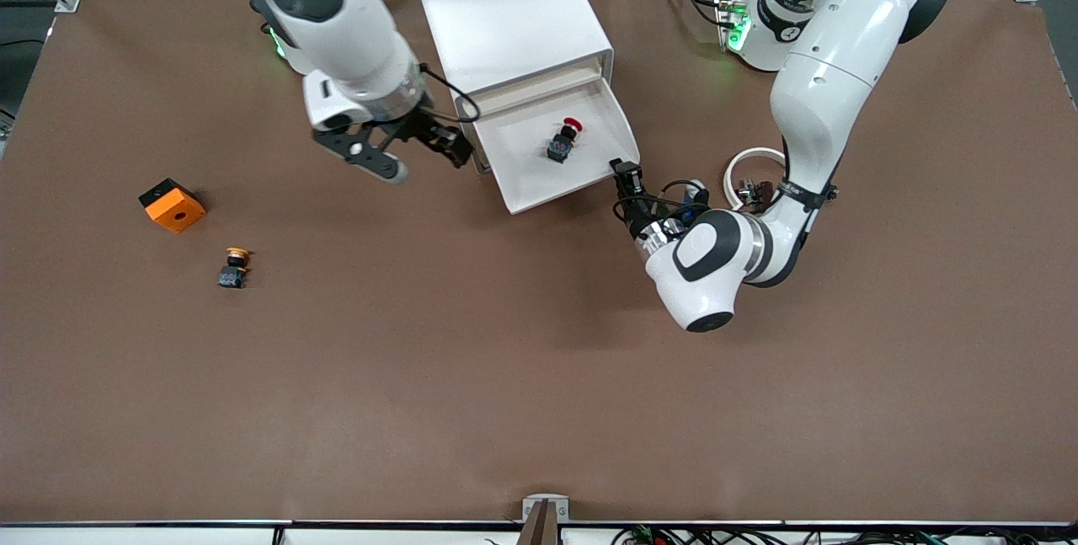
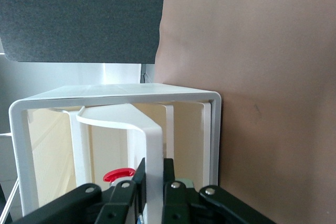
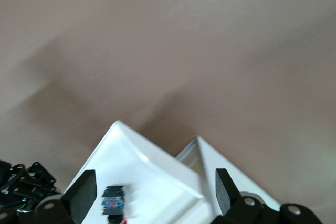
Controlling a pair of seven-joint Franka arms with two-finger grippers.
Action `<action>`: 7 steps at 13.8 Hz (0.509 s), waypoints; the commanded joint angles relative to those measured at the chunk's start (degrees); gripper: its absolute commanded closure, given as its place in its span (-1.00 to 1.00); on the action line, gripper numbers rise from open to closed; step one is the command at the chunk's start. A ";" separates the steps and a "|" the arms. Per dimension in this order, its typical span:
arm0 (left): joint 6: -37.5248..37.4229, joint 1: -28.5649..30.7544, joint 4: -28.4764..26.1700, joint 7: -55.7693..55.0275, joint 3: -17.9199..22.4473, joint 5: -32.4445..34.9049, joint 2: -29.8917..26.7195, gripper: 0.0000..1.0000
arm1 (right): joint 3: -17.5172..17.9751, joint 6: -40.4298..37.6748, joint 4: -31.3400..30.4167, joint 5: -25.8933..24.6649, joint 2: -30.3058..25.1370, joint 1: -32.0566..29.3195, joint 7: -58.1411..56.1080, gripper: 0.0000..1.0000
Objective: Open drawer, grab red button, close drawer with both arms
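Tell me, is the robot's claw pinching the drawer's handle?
Touching. In the left wrist view the left gripper is shut on the drawer's handle, the white strip squeezed between its black fingers. The front view shows it at the drawer front.

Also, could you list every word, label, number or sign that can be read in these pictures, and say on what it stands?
No text can be read.
Left arm: small dark marks near its base joint, too small to read.
Drawer, button, orange cube: no lettering visible.
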 commanded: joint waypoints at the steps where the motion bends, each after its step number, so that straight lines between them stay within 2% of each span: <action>1: 0.53 0.06 0.97 0.17 0.99 0.58 0.57 0.77 | -0.75 4.48 0.50 0.98 3.20 4.80 5.19 -1.00; 3: 0.61 -0.02 0.97 0.17 0.99 0.58 0.66 0.66 | -0.75 7.30 0.67 0.98 4.69 7.27 7.48 -1.00; 4: 0.61 -0.02 0.97 0.17 0.99 0.58 0.66 0.49 | -0.75 8.09 0.76 0.98 5.31 8.67 9.32 -1.00; 5: 0.53 -0.02 0.97 0.17 0.99 0.58 0.66 0.40 | -0.84 9.14 0.76 0.89 6.01 9.64 10.73 -1.00; 6: 0.53 -0.02 0.97 0.17 0.99 0.66 0.66 0.03 | -0.84 10.28 0.76 0.80 6.71 10.96 12.48 -1.00; 7: 0.44 -0.02 0.97 0.17 0.99 0.66 0.66 -0.62 | -0.84 10.99 0.76 0.28 7.85 12.10 14.15 -1.00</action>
